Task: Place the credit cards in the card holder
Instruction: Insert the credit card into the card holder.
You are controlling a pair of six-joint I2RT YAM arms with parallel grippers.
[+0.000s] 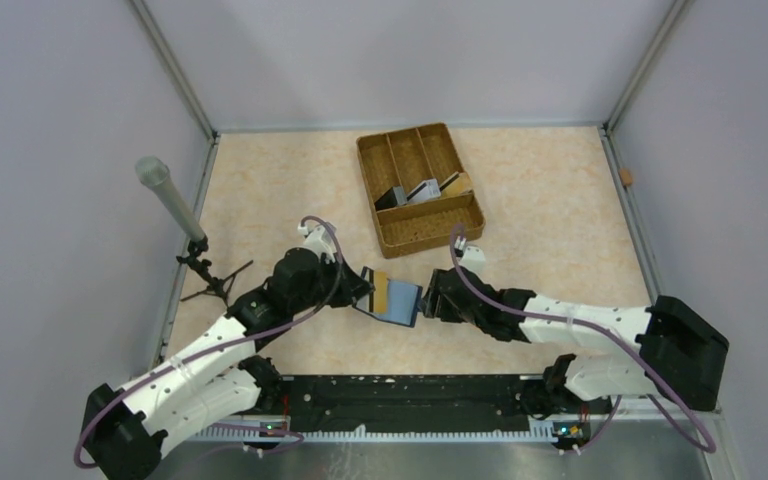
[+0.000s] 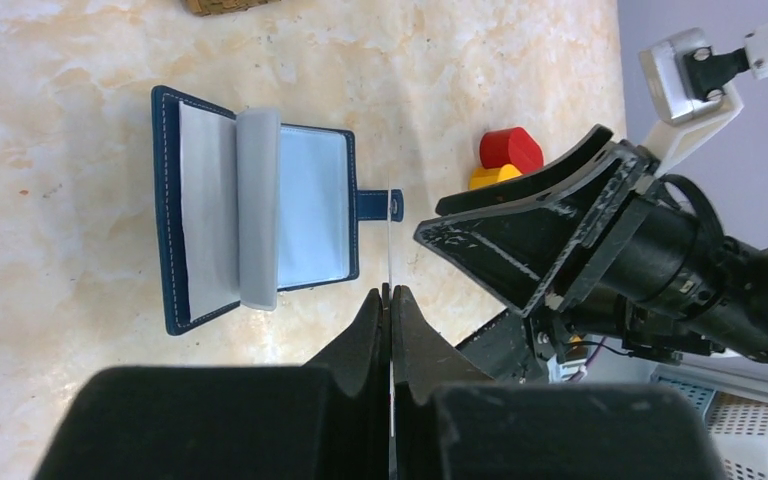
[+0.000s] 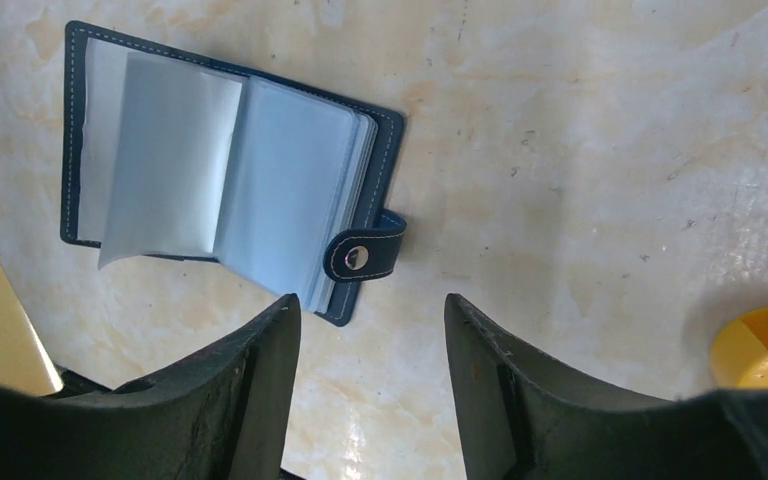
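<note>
I'm pinching a credit card point(image 1: 381, 291) in my left fingers point(image 2: 365, 340) beside the open card holder point(image 3: 230, 170); my right fingers point(image 3: 250, 390) are hovering spread.

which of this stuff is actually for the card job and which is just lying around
For the job:
card holder
tan card in left pincer
cards in woven tray

Lying about:
red piece
yellow piece
microphone

Plain lilac-grey walls point(image 1: 390, 60) stood on three sides of a beige marbled tabletop point(image 1: 540, 200). Metal rails point(image 1: 175, 70) ran up the corners, under soft, even light.
</note>
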